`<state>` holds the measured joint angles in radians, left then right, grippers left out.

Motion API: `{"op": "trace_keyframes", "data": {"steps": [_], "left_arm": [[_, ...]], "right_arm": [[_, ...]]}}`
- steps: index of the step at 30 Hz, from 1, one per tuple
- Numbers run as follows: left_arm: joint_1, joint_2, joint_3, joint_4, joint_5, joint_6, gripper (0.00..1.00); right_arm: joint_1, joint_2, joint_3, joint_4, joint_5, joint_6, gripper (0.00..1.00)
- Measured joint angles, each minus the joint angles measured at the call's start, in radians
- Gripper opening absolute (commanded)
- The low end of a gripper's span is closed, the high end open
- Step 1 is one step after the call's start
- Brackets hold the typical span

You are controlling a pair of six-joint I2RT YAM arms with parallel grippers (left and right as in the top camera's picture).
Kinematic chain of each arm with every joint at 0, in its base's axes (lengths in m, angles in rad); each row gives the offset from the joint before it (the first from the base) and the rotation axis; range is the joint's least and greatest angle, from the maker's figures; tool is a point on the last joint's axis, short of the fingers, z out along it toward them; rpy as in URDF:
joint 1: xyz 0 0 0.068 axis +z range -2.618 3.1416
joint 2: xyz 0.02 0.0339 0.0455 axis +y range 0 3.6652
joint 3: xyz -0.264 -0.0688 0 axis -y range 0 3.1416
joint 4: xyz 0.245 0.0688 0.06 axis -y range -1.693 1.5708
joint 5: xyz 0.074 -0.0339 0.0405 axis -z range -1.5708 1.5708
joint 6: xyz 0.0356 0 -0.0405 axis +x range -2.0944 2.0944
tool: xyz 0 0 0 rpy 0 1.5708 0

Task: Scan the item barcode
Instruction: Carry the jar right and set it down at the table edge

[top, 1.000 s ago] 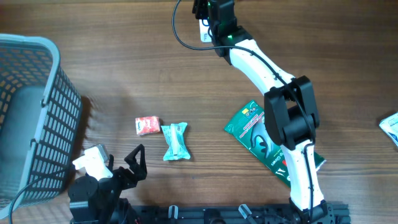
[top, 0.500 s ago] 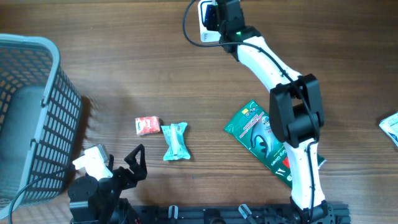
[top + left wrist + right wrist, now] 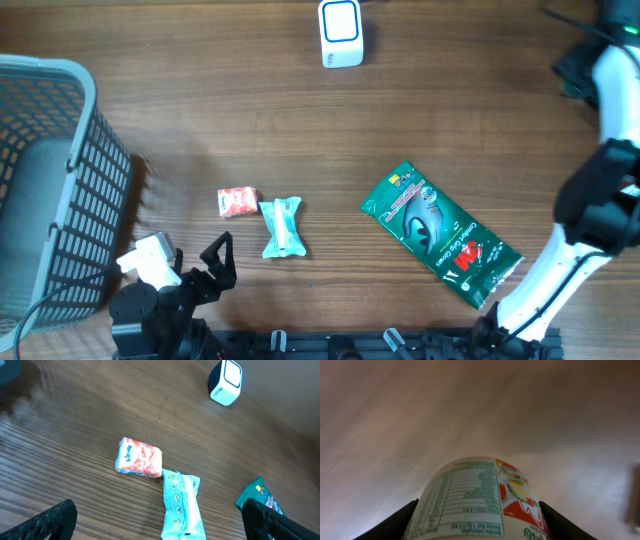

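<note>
Currently right gripper [image 3: 475, 522] clamps printed cup [image 3: 480, 492]; left gripper [image 3: 157, 507] spread wide, teal packet [image 3: 181, 507] ahead, below.

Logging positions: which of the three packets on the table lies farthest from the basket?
The dark green pouch, alone at right; the red-and-white tissue pack and the teal packet sit side by side nearer the basket.

On the table I see the basket [image 3: 60, 150] at the far left and the scanner [image 3: 340, 32] at the far side, near the middle. The tissue pack [image 3: 237, 201] lies just beside the packet [image 3: 282, 227], on its left. The pouch [image 3: 440, 232] lies to their right, well apart. A cup [image 3: 470, 495] sits between the fingers of the right gripper [image 3: 477, 527].
</note>
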<state>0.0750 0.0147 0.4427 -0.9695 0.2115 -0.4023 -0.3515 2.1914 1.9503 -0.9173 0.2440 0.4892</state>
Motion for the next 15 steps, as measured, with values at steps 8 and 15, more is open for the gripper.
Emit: {"op": "trace_keyframes", "data": {"steps": [8,15], "left_arm": [[0.000,0.000,0.000,0.000,0.000,0.000,1.00],[0.000,0.000,0.000,0.000,0.000,0.000,1.00]], "right_arm": [[-0.220,0.088,0.000,-0.138,-0.127,-0.091,0.99],[-0.351,0.097,0.043,-0.153,-0.276,-0.132,1.00]]}}
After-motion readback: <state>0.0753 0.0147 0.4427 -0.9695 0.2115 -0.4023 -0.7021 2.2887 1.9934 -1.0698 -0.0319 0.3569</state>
